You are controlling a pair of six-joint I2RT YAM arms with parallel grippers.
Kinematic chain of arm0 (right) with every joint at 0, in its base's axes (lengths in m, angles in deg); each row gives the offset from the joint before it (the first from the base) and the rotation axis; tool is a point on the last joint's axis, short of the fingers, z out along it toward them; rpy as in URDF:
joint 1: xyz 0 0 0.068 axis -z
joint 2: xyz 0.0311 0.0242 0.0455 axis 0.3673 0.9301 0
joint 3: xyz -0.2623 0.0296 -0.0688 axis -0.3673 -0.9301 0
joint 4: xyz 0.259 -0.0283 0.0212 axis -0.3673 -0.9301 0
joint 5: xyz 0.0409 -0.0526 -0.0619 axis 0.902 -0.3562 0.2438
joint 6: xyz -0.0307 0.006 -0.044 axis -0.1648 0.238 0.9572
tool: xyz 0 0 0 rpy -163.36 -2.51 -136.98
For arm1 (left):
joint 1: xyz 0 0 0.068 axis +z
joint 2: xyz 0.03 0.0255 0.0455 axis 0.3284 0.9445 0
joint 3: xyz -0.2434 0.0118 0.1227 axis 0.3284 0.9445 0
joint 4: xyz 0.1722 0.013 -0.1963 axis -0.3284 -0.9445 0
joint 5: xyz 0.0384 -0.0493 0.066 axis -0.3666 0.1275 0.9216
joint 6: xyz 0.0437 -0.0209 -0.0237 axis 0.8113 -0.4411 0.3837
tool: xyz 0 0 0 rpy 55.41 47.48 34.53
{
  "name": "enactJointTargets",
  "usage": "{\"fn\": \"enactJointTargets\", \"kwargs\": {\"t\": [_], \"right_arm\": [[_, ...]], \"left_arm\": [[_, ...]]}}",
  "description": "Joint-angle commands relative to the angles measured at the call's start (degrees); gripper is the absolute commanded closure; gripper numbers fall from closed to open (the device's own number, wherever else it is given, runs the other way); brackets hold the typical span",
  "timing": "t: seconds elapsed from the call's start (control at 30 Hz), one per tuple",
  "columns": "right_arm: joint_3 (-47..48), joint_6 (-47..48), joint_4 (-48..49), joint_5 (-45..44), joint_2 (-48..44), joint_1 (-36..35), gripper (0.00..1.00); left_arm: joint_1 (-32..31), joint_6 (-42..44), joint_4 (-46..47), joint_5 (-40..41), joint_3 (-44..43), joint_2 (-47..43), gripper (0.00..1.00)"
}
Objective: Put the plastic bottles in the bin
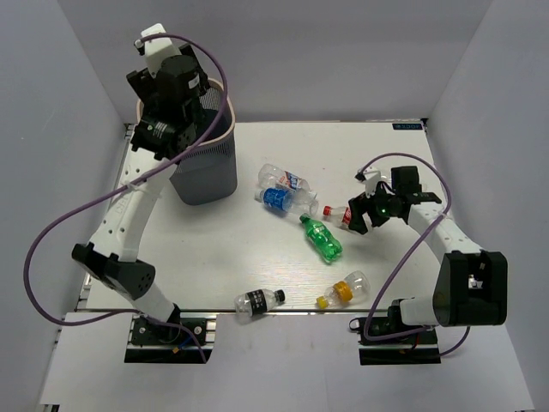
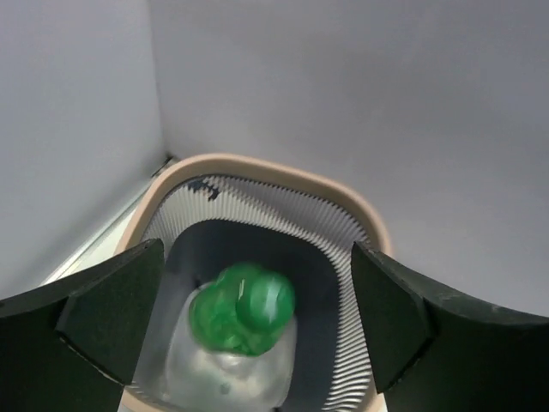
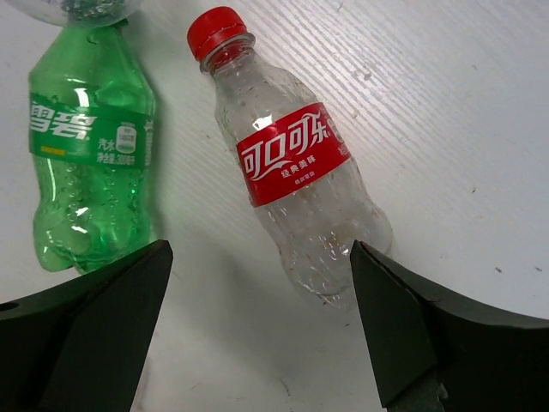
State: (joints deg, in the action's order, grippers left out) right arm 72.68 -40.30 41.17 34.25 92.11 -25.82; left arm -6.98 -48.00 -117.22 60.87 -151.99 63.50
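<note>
My left gripper (image 1: 190, 110) hangs open over the bin (image 1: 210, 172), a dark mesh basket with a beige rim (image 2: 257, 165). In the left wrist view a blurred green bottle (image 2: 244, 309) is inside the bin, between and below my open fingers (image 2: 111, 309), touching neither. My right gripper (image 1: 358, 219) is open just above the table. The base of a clear red-labelled, red-capped bottle (image 3: 296, 172) lies between its fingertips (image 3: 395, 318), not gripped. A second green bottle (image 3: 86, 154) lies to the left of it, also visible in the top view (image 1: 322, 239).
A clear bottle with a red and blue label (image 1: 283, 178) and a blue-labelled one (image 1: 279, 199) lie right of the bin. A black-labelled bottle (image 1: 259, 302) and a yellow one (image 1: 343, 290) lie near the table's front edge. Grey walls close in the sides.
</note>
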Motion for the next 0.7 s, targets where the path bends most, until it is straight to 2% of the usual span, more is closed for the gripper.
{"fn": "enactJointTargets", "kwargs": {"t": [0.0,0.13,0.2,0.23,0.3,0.33,0.43,0.57,0.67], "right_arm": [[3.76,3.38,0.12,-1.09,1.14,-0.47,0.1],[4.99,9.45,-0.32,-1.88,3.86,-1.0,0.1],[5.08,11.56,1.51,-2.93,5.36,-1.61,0.1],[4.91,12.01,2.22,-3.8,6.32,-2.14,0.1],[4.99,14.02,4.15,-5.04,7.2,-2.67,0.1],[5.43,14.64,4.42,-5.83,9.21,-2.93,0.1],[6.31,17.37,4.86,-7.32,13.26,-3.28,0.1],[7.01,19.92,5.48,-7.51,16.69,-3.46,0.1],[7.1,22.82,3.46,-5.84,17.58,-3.64,0.29]], "left_arm": [[2.77,-4.41,-12.48,-1.86,-3.29,2.14,0.0],[2.77,-2.84,-12.67,-7.74,-3.3,1.0,0.0],[1.64,3.2,-11.8,-18.61,-2.69,-1.36,0.0],[1.63,8.89,-10.22,-31.62,-1.73,-2.59,0.0],[1.1,12.01,-9.68,-48.47,3.01,-5.83,0.0],[1.1,12.98,-11.86,-61.85,4.25,-5.86,0.0],[-0.83,12.99,-21.94,-74.06,9.07,-5.86,0.0],[-4.43,11.07,-27.5,-74.91,23.55,-7.52,0.0],[-7.33,9.65,-30.31,-74.38,27.89,-7.53,0.0]]}}
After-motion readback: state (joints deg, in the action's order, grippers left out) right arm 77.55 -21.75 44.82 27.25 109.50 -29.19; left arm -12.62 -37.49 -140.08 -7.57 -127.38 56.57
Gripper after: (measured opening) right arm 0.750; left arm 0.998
